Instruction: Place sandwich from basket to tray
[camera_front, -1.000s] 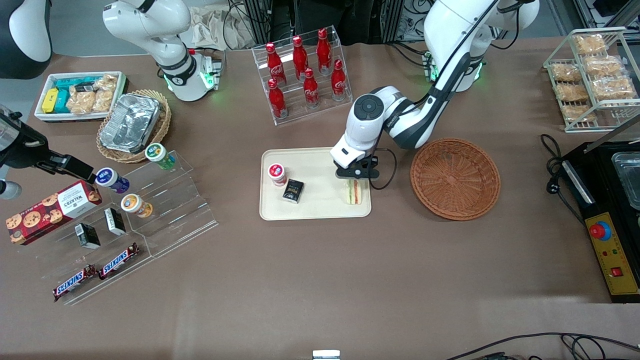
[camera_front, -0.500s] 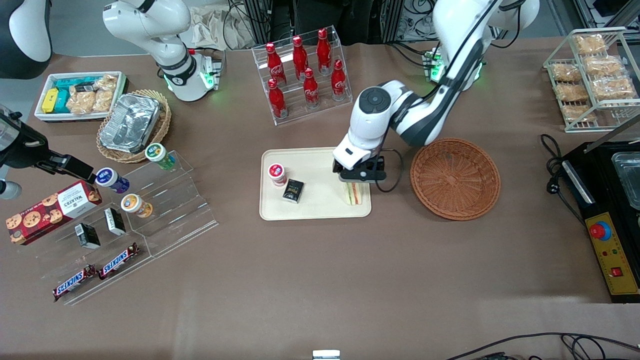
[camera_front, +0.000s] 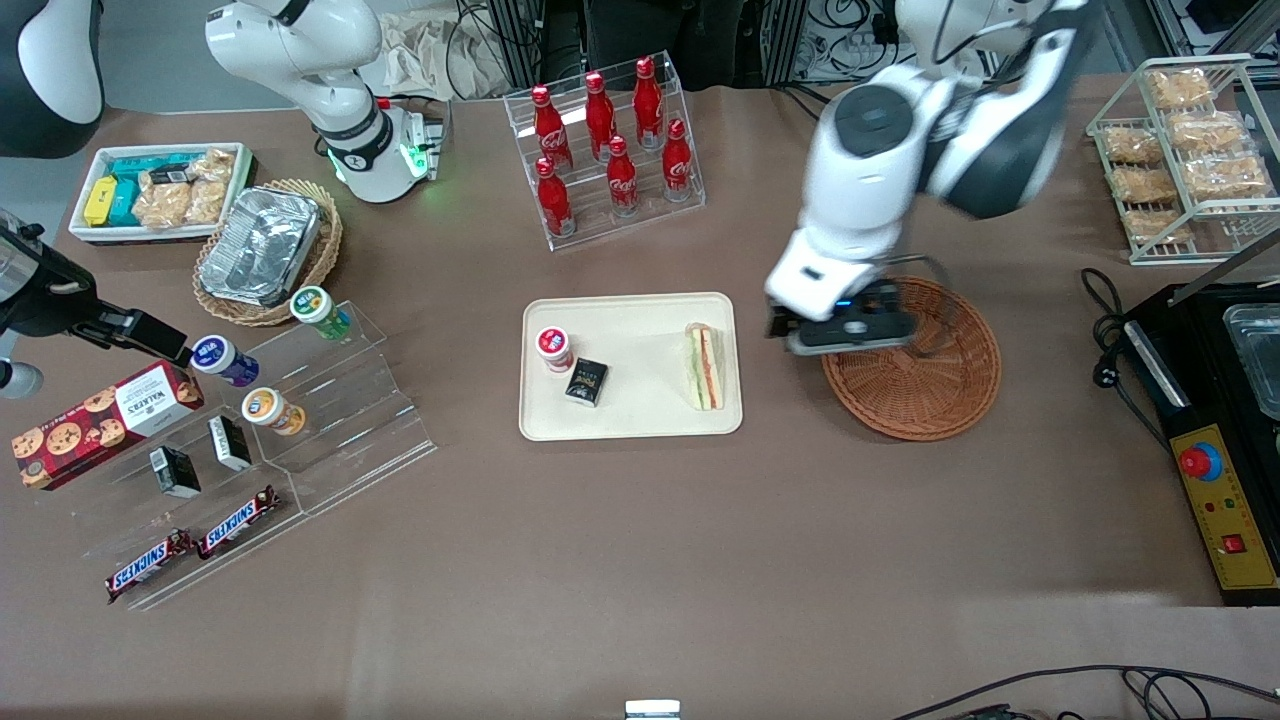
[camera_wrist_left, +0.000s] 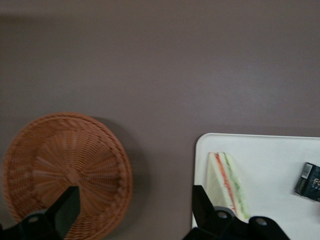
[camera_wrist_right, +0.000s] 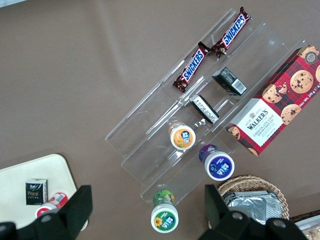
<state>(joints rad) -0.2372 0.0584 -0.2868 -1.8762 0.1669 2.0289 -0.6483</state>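
The triangular white-bread sandwich (camera_front: 704, 367) (camera_wrist_left: 227, 185) with orange and green layers lies on the cream tray (camera_front: 640, 415) (camera_wrist_left: 272, 152), near the tray edge closest to the basket. The reddish-brown wicker basket (camera_front: 925, 385) (camera_wrist_left: 75, 165) holds nothing. My left gripper (camera_front: 845, 330) (camera_wrist_left: 135, 212) hangs high above the bare table between tray and basket, over the basket's rim. Its fingers (camera_wrist_left: 67, 210) stand wide apart, open, with nothing between them.
On the tray also stand a red-lidded cup (camera_front: 553, 348) and a small black packet (camera_front: 586, 382) (camera_wrist_left: 309, 181). A clear rack of red cola bottles (camera_front: 610, 150) stands farther from the camera than the tray. A black machine (camera_front: 1215, 420) sits at the working arm's end.
The gripper has let go of the sandwich, risen and swung from above the tray toward the basket. The sandwich stays on the tray, now fully uncovered.
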